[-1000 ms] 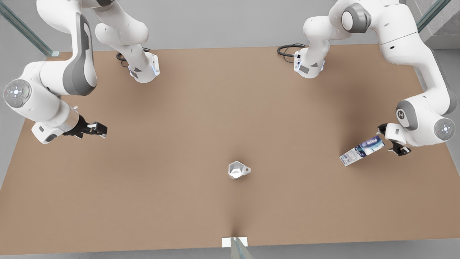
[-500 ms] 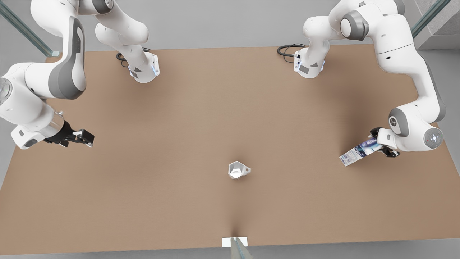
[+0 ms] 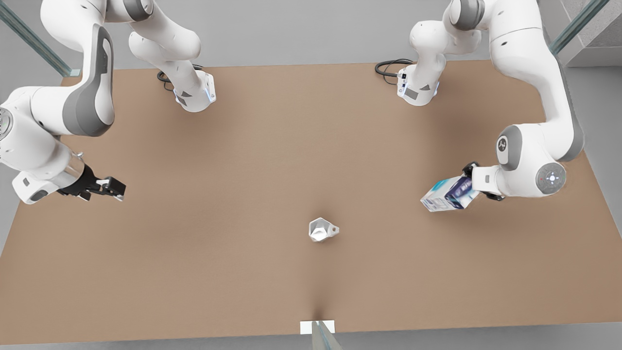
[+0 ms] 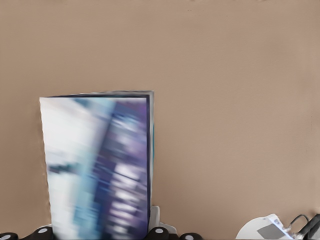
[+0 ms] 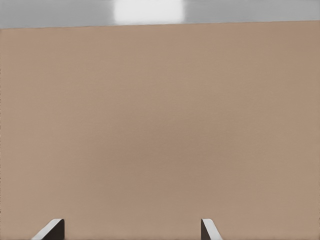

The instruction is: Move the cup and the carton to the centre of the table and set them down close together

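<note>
- Since the earlier frames, we see the carton point(image 3: 449, 194) carried inward from the desk's edge on the front view's right, and it is now lifted off the table point(image 3: 272, 160); the other arm has drawn back a little toward the opposite edge, and the cup point(image 3: 320, 229) has not shifted.
- We match the left gripper point(image 3: 470, 187) to the carton, because the left wrist view shows the carton point(image 4: 100, 165) close in front of its fingers; the gripper pinches it at one end.
- For the coming move, the cup lies from the carton toward the front view's left and a little nearer the desk's near edge. The carton's long axis points roughly at it.
- We judge this arm nearer, stretched low, wrist turned sideways.
- The right gripper point(image 3: 109, 187) waits with fingers point(image 5: 52, 230) spread above the far-left part.
</note>
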Robot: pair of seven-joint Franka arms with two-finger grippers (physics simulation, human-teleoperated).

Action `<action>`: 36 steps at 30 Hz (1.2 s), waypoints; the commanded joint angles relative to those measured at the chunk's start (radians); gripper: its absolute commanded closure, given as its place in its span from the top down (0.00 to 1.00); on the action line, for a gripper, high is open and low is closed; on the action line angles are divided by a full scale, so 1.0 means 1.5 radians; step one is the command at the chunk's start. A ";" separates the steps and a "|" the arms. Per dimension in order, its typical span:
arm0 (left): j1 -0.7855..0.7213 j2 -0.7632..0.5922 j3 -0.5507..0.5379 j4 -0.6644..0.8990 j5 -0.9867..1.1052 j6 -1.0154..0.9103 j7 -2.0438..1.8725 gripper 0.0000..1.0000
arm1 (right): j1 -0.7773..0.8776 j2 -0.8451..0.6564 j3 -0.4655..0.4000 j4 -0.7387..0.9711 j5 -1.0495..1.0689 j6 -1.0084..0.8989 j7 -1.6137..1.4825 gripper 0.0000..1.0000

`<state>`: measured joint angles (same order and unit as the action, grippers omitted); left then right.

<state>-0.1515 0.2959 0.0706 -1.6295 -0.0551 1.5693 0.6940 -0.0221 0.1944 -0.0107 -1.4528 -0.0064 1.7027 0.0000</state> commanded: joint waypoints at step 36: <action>-0.137 0.113 0.005 0.236 0.013 -0.029 -0.526 1.00 | -0.017 -0.004 -0.003 0.020 0.001 -0.020 0.000 1.00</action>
<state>-0.3544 0.4601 0.1038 -1.2579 -0.0274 1.5253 -0.0934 -0.0477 0.1887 -0.0153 -1.4236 -0.0046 1.6691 0.0000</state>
